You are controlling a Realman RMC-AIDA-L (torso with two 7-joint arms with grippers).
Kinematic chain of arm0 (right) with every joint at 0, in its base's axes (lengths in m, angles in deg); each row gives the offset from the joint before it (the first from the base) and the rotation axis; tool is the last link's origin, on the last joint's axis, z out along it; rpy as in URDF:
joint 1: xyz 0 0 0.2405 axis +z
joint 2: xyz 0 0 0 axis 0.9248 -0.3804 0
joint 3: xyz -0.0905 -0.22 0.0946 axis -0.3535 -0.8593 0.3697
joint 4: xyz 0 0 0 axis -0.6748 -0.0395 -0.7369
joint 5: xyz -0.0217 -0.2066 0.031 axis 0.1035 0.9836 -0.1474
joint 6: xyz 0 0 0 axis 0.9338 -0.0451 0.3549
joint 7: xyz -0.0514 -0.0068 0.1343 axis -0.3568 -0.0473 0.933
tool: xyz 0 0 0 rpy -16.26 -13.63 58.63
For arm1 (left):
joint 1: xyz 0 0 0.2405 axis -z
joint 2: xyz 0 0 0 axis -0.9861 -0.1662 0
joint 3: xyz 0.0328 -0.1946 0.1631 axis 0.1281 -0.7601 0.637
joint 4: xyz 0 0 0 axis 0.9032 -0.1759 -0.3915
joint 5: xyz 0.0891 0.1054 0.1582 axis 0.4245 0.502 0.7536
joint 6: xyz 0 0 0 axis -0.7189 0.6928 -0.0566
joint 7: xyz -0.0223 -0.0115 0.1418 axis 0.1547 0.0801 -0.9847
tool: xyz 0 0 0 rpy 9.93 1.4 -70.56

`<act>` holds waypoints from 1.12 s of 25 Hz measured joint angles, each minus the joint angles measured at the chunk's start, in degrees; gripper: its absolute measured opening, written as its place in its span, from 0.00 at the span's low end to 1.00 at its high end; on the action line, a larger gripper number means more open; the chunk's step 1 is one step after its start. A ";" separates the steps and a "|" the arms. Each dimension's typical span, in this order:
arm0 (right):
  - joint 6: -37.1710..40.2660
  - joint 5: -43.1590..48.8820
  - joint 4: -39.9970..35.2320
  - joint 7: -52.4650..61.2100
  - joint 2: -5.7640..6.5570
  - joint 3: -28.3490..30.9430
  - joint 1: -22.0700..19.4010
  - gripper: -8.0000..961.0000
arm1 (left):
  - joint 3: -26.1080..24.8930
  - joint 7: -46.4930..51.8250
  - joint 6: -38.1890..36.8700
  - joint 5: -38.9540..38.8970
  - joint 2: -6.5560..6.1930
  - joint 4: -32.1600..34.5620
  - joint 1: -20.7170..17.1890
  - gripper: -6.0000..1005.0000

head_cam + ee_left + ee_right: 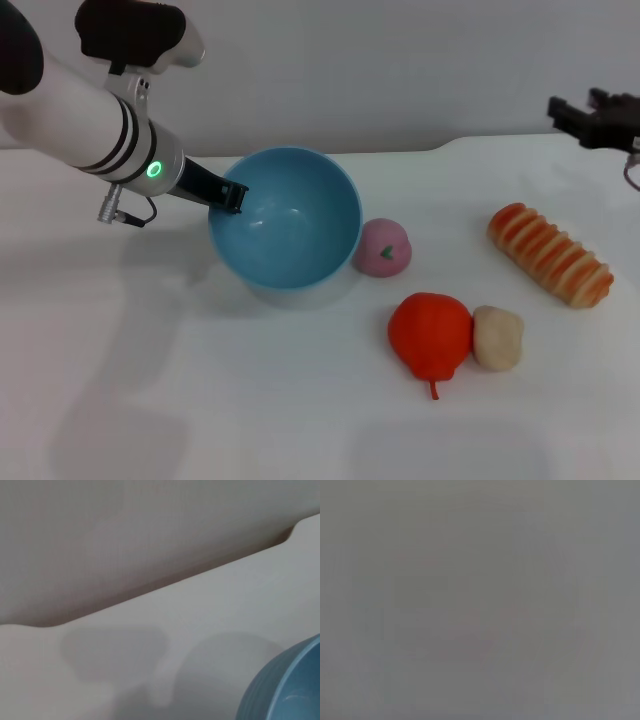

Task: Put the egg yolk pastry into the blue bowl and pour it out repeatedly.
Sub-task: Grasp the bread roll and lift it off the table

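At the blue bowl's rim, left fingers clamp.

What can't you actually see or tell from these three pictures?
- Right wrist view: a uniform grey blur; nothing can be made out.
- Left wrist view: the blue bowl is cut off by the picture's edge.
- Head view: the right end effector is small and cut off at the edge; the left end effector grips the bowl's rim, its far finger hidden behind the wall.
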 joint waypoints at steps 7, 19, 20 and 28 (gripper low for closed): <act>21.36 25.28 -2.48 31.14 2.98 8.70 5.18 0.56 | -0.05 0.04 -0.73 -0.01 0.16 0.08 -0.08 0.00; 37.66 34.79 3.44 45.16 5.30 10.98 11.93 0.55 | 0.47 0.06 -2.09 -0.32 0.31 0.35 0.20 0.00; 38.22 34.99 4.87 45.52 5.45 10.92 12.59 0.55 | 0.47 0.06 -2.19 -0.33 0.31 0.36 0.20 0.00; 40.27 37.31 10.31 46.88 5.29 10.78 15.21 0.53 | 0.45 0.06 -2.51 -0.09 0.30 0.36 0.71 0.00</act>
